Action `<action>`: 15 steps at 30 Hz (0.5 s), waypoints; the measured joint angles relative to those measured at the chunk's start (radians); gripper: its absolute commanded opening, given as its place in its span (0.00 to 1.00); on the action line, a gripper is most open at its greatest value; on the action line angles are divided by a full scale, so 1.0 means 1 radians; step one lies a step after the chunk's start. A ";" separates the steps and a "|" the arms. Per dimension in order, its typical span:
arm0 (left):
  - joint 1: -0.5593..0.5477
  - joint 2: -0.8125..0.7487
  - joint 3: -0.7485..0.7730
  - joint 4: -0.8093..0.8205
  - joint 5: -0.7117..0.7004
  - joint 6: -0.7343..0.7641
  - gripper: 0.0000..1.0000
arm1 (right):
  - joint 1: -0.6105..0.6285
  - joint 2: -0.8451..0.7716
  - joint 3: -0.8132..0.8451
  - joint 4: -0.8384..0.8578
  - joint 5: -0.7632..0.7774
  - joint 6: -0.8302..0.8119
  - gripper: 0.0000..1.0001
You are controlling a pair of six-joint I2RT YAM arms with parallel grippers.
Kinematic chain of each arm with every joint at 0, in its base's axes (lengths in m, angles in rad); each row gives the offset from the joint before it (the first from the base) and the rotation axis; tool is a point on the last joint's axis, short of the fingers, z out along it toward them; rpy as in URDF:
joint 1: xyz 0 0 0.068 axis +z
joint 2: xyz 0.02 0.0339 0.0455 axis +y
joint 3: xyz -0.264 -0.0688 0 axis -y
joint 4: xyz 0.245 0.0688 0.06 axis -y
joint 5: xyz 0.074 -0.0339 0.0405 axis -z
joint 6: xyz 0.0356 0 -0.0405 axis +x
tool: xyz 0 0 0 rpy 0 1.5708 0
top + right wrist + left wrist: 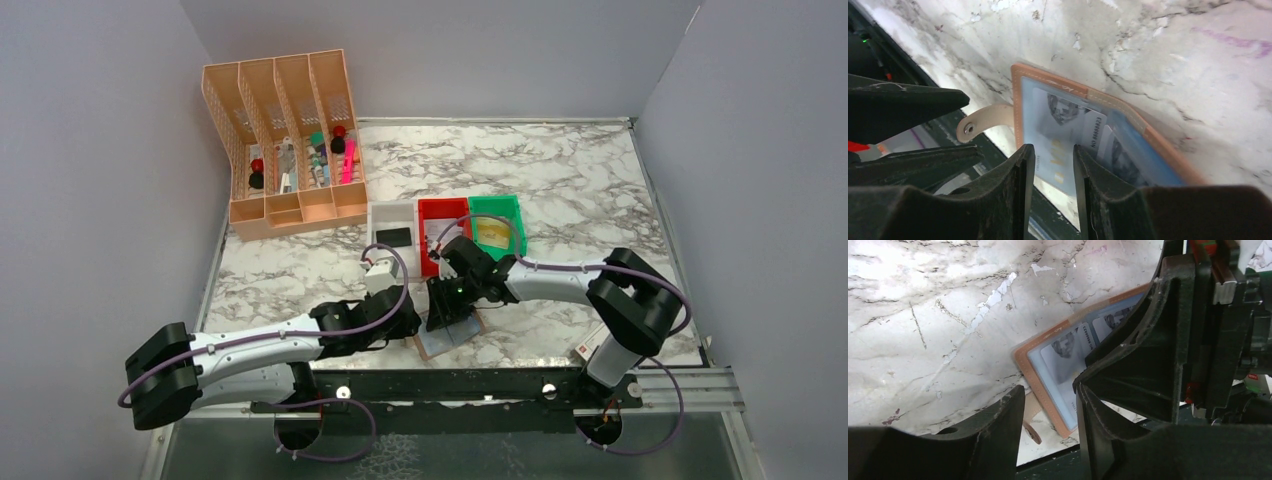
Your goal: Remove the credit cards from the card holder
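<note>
Shows the card holder (445, 343) lying open at the near edge of the marble table (580, 180), credit cards (1058, 132) in its pockets. Sets the right gripper (1053, 150) over a card, jaws narrowly parted, gripping nothing; puts the left gripper (1048, 390) just left, jaws likewise narrow and empty.

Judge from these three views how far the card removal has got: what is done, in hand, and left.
Done: the card holder lies open; a dark card sits in the white bin and a tan card in the green bin. In hand: the right gripper stands part-open over a pale card in its sleeve, the left gripper alongside. Left: pulling out the cards still sleeved.
</note>
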 measured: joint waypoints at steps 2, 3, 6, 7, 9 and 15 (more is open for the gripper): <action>0.000 -0.011 0.000 -0.006 0.000 0.000 0.46 | -0.001 0.007 0.000 0.010 -0.011 0.002 0.39; 0.000 -0.021 0.000 -0.009 -0.001 0.000 0.45 | -0.001 0.008 0.000 0.013 -0.014 0.003 0.39; 0.000 -0.049 0.001 -0.008 0.000 0.003 0.41 | -0.001 0.010 0.000 0.018 -0.016 0.007 0.39; 0.000 -0.054 0.000 -0.001 0.000 0.007 0.40 | -0.001 0.010 0.000 0.018 -0.016 0.008 0.39; 0.000 -0.055 0.000 0.029 0.013 0.017 0.35 | -0.001 0.010 -0.003 0.023 -0.016 0.016 0.39; 0.000 0.024 -0.007 0.134 0.080 0.028 0.30 | 0.000 0.003 -0.009 0.028 0.001 0.041 0.39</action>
